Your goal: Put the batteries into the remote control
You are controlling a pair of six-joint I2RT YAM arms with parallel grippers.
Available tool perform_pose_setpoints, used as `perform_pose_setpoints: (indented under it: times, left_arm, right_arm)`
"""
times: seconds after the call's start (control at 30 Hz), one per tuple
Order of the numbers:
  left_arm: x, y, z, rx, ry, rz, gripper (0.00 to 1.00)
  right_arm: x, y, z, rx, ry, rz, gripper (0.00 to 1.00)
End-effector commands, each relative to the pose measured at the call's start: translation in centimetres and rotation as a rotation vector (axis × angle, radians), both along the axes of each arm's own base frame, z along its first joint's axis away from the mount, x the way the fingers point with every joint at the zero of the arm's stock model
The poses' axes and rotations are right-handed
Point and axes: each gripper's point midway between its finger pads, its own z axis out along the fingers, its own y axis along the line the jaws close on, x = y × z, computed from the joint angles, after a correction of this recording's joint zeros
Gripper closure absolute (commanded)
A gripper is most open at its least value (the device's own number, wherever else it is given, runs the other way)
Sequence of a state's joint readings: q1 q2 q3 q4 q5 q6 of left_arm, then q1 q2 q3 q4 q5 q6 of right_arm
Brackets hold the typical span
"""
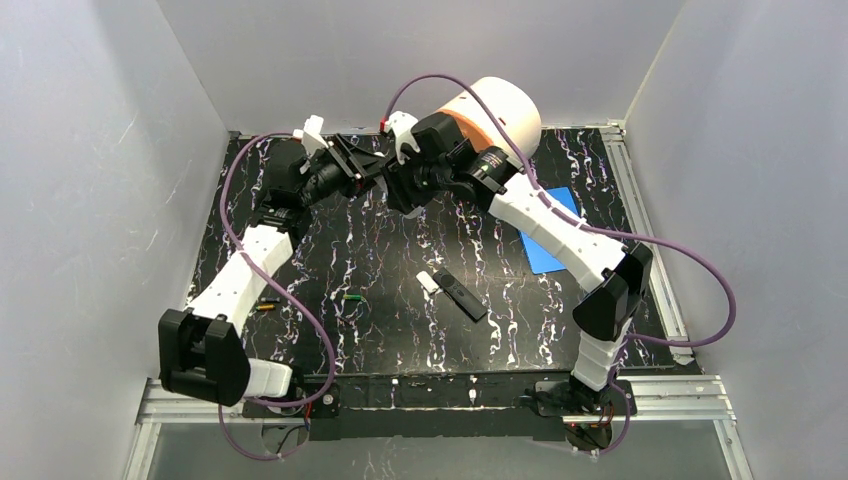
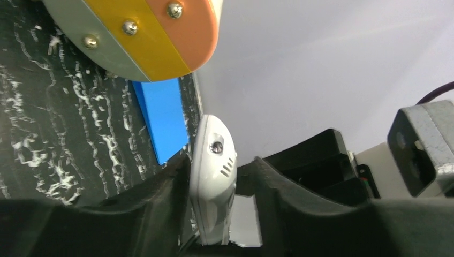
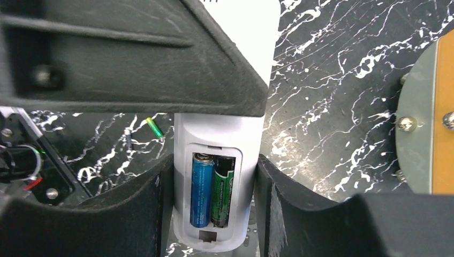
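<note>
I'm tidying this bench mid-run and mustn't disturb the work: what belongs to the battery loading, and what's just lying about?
Job: white remote, blue battery and green battery in its bay, loose green battery, orange-yellow battery.
Lying about: black remote, blue pad, white-and-orange cylinder.

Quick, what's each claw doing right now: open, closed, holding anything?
Left claw: slightly open around the white remote, with a gap on one side.
Right claw: closed on the white remote.
</note>
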State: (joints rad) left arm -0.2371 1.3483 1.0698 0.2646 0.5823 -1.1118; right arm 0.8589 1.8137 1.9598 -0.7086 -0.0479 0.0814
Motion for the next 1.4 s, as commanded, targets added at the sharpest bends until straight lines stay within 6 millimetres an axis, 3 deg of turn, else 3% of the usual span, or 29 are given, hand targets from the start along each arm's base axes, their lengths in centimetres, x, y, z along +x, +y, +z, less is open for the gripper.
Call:
perform_pose_setpoints:
  times: [0.0, 0.1, 0.27, 0.47, 0.6, 0.77, 0.93, 1.17, 1.37]
  left_arm:
    - [-1.8, 1.1, -0.4, 0.064, 0.002, 0.021, 0.47]
    - [-2.6, 3.0, -3.2, 0.177, 0.089, 0.082, 0.3]
    - [-4.5, 7.6, -6.4, 0.313, 0.173, 0.194, 0.14]
    - [-7.5, 13.6, -8.6, 0.521, 0.281, 0.373, 0.1]
    - [-9.8, 16.1, -9.4, 0.614, 0.355, 0.458, 0.09]
    - [-11.7, 17.4, -10.2, 0.661, 0.404, 0.503, 0.1]
    - [-12.0, 17.5, -9.4, 0.667, 0.371, 0.504, 0.1]
    - [-11.2, 16.5, -8.8, 0.645, 0.321, 0.455, 0.11]
    - [-10.4, 15.9, -8.4, 0.627, 0.297, 0.426, 0.11]
  right_arm:
    - [0.7, -0.7, 0.6, -0.054, -0.127, 0.059, 0.8]
    - [0.8, -1.5, -0.9, -0.136, -0.146, 0.1, 0.81]
    - [0.9, -2.6, -5.8, -0.275, -0.102, 0.176, 0.83]
    - [-0.2, -2.4, -12.4, -0.39, 0.008, 0.318, 0.84]
    - [-0.6, -1.5, -15.9, -0.424, 0.066, 0.37, 0.84]
    - [-2.6, 1.4, -20.0, -0.444, 0.125, 0.452, 0.84]
    - [-4.2, 3.1, -22.9, -0.481, 0.157, 0.499, 0.85]
    - [-6.7, 3.6, -25.3, -0.509, 0.204, 0.545, 0.8]
    - [-7.5, 2.8, -26.5, -0.554, 0.22, 0.547, 0.63]
